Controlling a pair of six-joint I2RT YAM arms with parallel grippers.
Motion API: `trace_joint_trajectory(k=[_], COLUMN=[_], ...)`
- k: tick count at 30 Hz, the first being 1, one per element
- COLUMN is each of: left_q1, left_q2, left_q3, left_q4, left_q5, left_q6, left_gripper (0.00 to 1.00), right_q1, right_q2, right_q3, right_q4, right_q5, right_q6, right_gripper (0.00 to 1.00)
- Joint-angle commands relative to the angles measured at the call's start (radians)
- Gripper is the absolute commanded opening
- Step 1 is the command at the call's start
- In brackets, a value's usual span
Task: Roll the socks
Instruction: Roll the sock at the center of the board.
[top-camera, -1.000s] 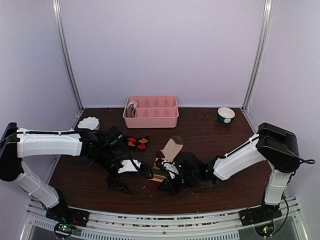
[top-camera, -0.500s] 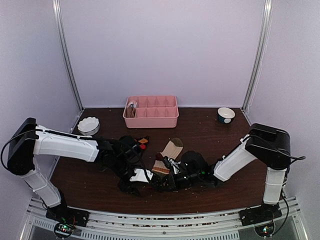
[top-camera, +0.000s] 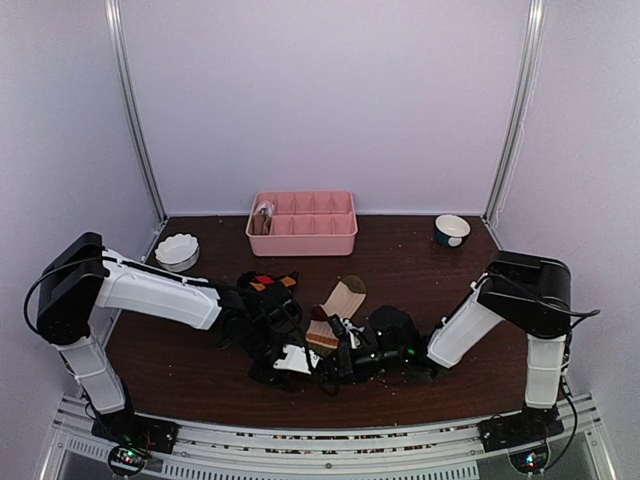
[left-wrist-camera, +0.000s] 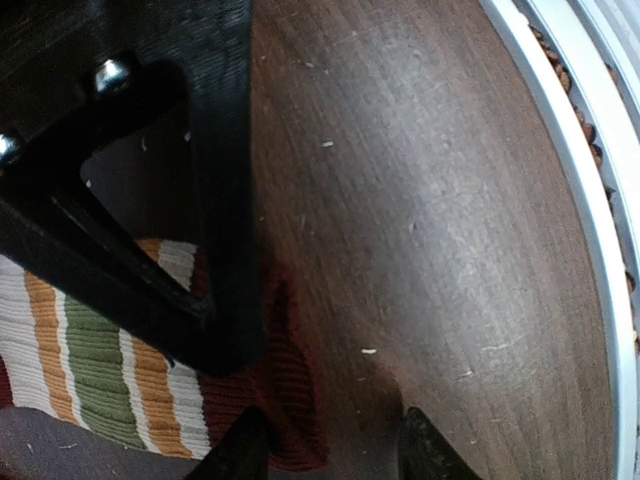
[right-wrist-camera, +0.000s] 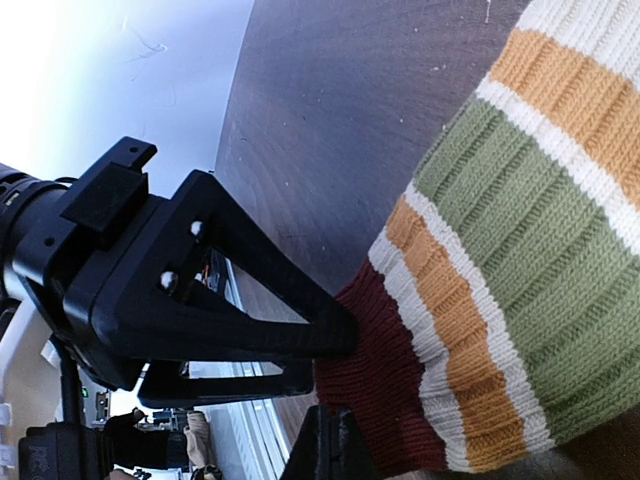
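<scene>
Left gripper (left-wrist-camera: 330, 452): jaws part open, tips down at the red end of the striped sock (left-wrist-camera: 95, 365). The red edge sits between the tips, on the side of one finger, with bare table (top-camera: 440, 275) up to the other. Not clamped.

Right gripper (right-wrist-camera: 328, 440): fingers shut together, tips right at the same red end. Can't tell if any fabric is caught between them. In the left wrist view its finger lies across the stripes, and the sock has a small ridge by its tip.

The two grippers meet nose to nose at the near middle of the table, with the striped sock flat under them.

Socks:
- The striped sock's cream foot with an olive toe lies just behind the stripes.
- Black sock (top-camera: 272, 283) with red and orange patches lies left of that, by the left arm.

Containers:
- Pink tray (top-camera: 302, 243) at the back centre. Its far-left compartment holds a brown-grey item (top-camera: 262, 218); too small to identify.
- White bowl (top-camera: 177, 251) at the back left; contents not readable.
- Small dark bowl (top-camera: 452, 231), white inside, at the back right. Well apart from the socks.
</scene>
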Motion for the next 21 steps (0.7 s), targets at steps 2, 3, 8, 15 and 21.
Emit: trace_joint_trajectory(k=[2, 3, 8, 15, 21], left_q1=[-0.002, -0.002, -0.002, 0.007, 0.051], left_q2=[0.004, 0.004, 0.017, 0.063, 0.139], left_q3=[-0.02, -0.022, -0.021, 0.042, 0.132], left_q4=[0.076, 0.084, 0.1, -0.025, -0.18], left_q5=[-0.068, -0.073, -0.08, -0.01, 0.118], left_q6=[0.031, 0.031, 0.028, -0.003, -0.019], left_gripper=[0.4, 0.39, 0.28, 0.04, 0.0], right_q1=[-0.01, -0.01, -0.013, -0.014, -0.002], right_q2=[0.023, 0.024, 0.022, -0.05, -0.255], right_q3=[-0.011, -0.01, -0.006, 0.012, -0.074], right_q4=[0.081, 0.08, 0.068, -0.19, -0.322], right_q5=[-0.024, -0.027, -0.03, 0.047, 0.305], right_q6=[0.032, 0.032, 0.031, -0.123, -0.297], right_gripper=[0.0, 0.0, 0.0, 0.12, 1.0])
